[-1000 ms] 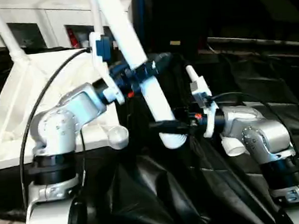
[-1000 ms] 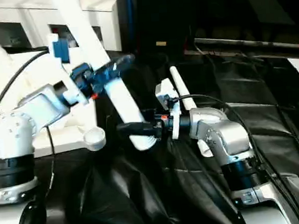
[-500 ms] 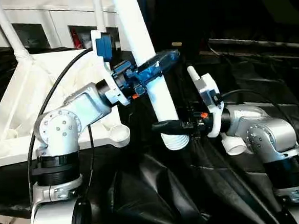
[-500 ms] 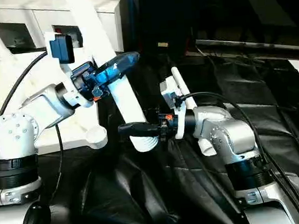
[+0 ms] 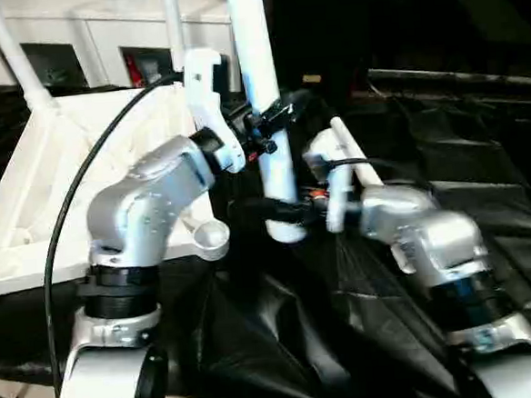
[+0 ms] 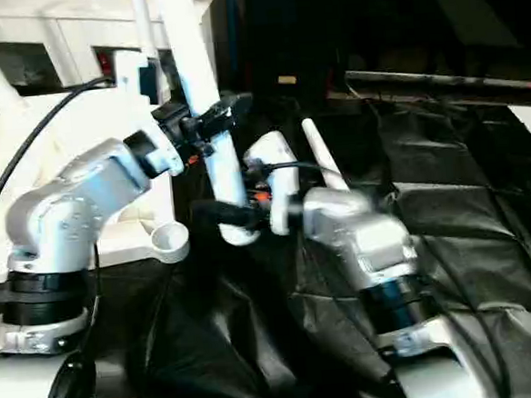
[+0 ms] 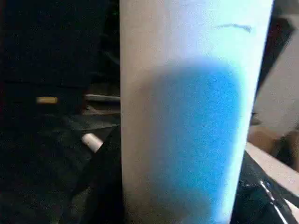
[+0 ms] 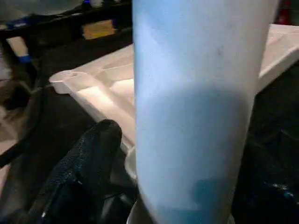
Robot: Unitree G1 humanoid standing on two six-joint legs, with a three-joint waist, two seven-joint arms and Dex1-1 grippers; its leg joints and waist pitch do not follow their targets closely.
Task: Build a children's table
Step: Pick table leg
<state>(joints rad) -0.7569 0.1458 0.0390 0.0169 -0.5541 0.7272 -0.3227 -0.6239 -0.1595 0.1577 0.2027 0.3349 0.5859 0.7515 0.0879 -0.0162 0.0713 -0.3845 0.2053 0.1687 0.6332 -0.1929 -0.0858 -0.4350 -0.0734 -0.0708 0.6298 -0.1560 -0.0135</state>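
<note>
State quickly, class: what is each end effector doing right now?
Left end effector: closed on the upright white leg.
Right end effector: at the leg's lower end; grip cannot be told.

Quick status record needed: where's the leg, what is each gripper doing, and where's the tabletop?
held leg: white table leg, near upright, lower end just above the black cloth
left gripper: jaws around the leg's middle
right gripper: at the leg's lower end; grip unclear
tabletop: underside up, on the robot's left
nearest socket: round corner socket, empty, beside the leg's lower end
spare leg: lying on the cloth
</note>
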